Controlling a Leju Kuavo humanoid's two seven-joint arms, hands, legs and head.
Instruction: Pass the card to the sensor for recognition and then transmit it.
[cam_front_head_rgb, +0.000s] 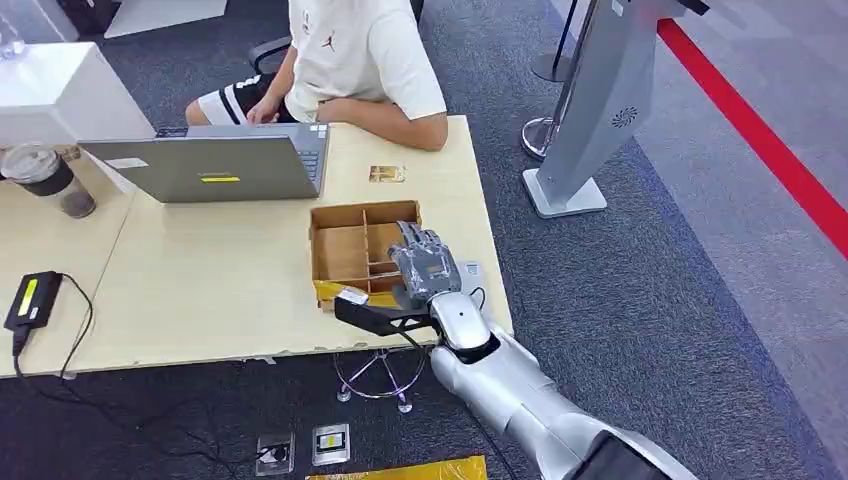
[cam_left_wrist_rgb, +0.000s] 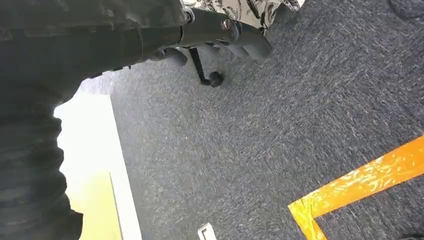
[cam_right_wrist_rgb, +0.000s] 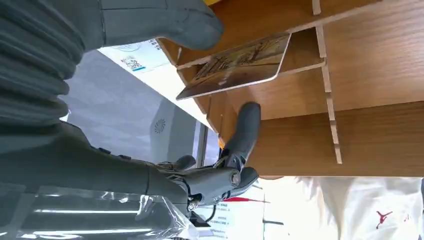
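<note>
Reaching over the wooden divided box (cam_front_head_rgb: 362, 245), the robot's right hand (cam_front_head_rgb: 424, 262) has its thumb (cam_right_wrist_rgb: 165, 22) on a card (cam_right_wrist_rgb: 239, 64) leaning in a compartment, one dark finger (cam_right_wrist_rgb: 245, 131) extended below it; a firm grip cannot be confirmed. Beyond, another card (cam_front_head_rgb: 387, 174) lies on the table (cam_front_head_rgb: 200, 290) near a seated person (cam_front_head_rgb: 350, 60) and laptop (cam_front_head_rgb: 215, 165). Left hand (cam_left_wrist_rgb: 225, 35) hangs above carpet, fingers open.

The head view looks forward and down from high on the robot's body, taking in the pale wooden tabletop (cam_front_head_rgb: 230, 270) and the dark grey carpeted floor (cam_front_head_rgb: 640, 300) from a moderate distance. The right wrist view sits close behind its hand, turned on its side, facing into the brown wooden divided box (cam_right_wrist_rgb: 380, 65), which also shows in the head view (cam_front_head_rgb: 345, 250). The left wrist view faces the same floor (cam_left_wrist_rgb: 260, 140).
</note>
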